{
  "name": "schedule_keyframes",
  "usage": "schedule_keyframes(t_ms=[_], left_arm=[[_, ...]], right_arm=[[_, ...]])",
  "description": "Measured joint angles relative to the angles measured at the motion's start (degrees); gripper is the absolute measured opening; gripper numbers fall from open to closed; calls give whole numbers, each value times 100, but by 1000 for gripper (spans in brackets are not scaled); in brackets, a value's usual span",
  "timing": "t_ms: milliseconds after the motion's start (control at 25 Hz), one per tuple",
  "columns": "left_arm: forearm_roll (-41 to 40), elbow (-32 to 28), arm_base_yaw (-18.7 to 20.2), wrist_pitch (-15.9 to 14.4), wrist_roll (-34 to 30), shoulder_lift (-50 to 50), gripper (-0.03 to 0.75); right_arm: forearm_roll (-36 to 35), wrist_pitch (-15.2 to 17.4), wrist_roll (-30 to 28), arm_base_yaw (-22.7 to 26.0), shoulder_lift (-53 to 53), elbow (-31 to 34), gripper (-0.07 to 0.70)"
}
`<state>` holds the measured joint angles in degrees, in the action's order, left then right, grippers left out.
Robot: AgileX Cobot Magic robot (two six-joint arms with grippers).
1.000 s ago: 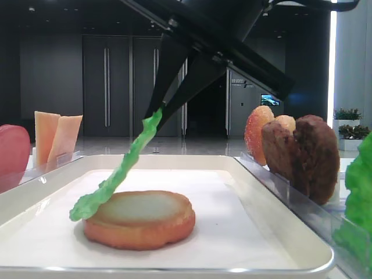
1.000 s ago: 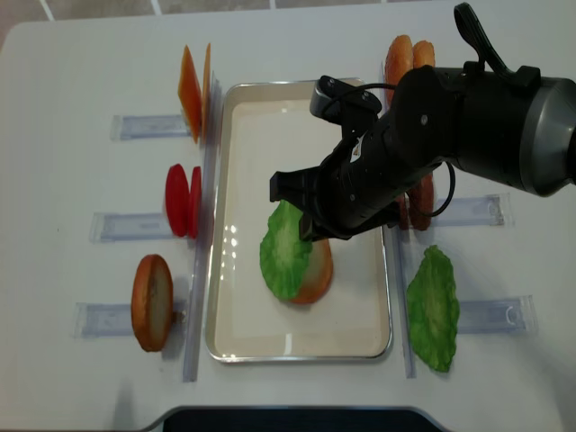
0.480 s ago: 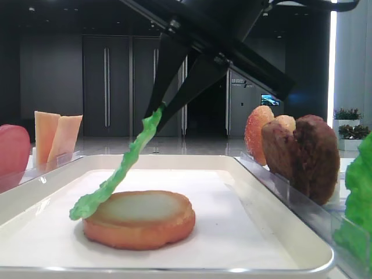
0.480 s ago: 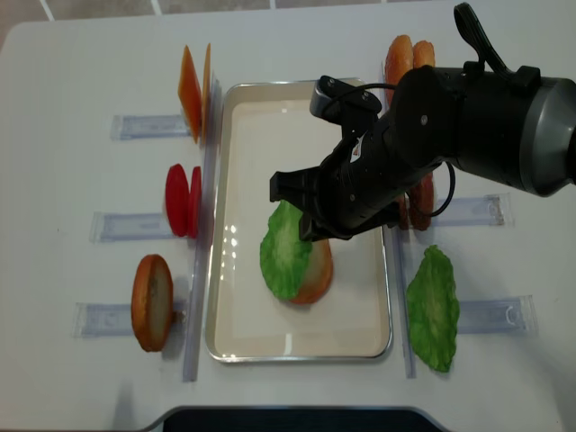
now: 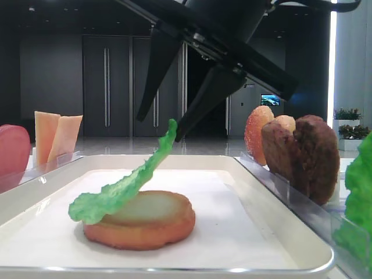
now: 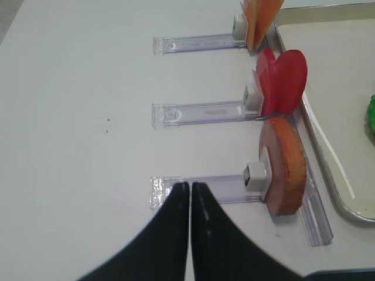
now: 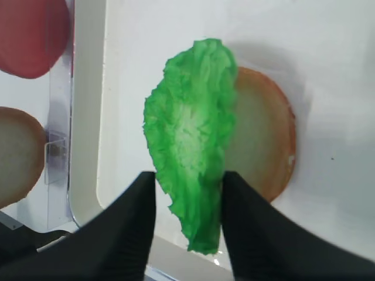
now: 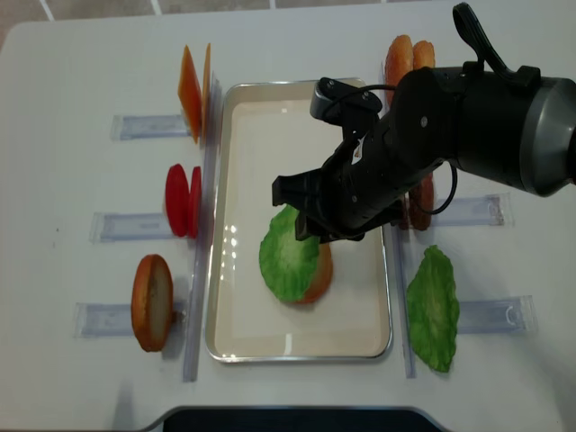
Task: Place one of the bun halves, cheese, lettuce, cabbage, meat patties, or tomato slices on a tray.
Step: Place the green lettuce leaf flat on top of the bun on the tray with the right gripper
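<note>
A white tray holds a bun half lying flat with its pale face up. A green lettuce leaf rests its lower edge on that bun and slants upward. Its top edge leans against one finger of my right gripper, which stands open astride the leaf above the tray. From above, the right gripper hovers over the lettuce. My left gripper is shut and empty over bare table, left of a standing bun half.
Clear racks flank the tray. On the left stand cheese, tomato slices and a bun half. On the right are bun halves, meat patties and another lettuce leaf.
The right gripper's jaws have spread apart. The lettuce slipped from their pinch, and it now sags lower over the bun, leaning on one finger.
</note>
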<state>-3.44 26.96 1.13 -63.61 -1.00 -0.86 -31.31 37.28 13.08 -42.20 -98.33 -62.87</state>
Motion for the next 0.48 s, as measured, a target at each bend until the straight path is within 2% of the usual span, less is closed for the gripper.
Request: schedule_keyframes(t_ms=[160,480], left_arm=[[0,0,0,0,0,0,0],[0,0,0,0,0,0,0]], right_arm=[[118,82,38,0,0,0,327],[935,370,832,0,0,0,441]])
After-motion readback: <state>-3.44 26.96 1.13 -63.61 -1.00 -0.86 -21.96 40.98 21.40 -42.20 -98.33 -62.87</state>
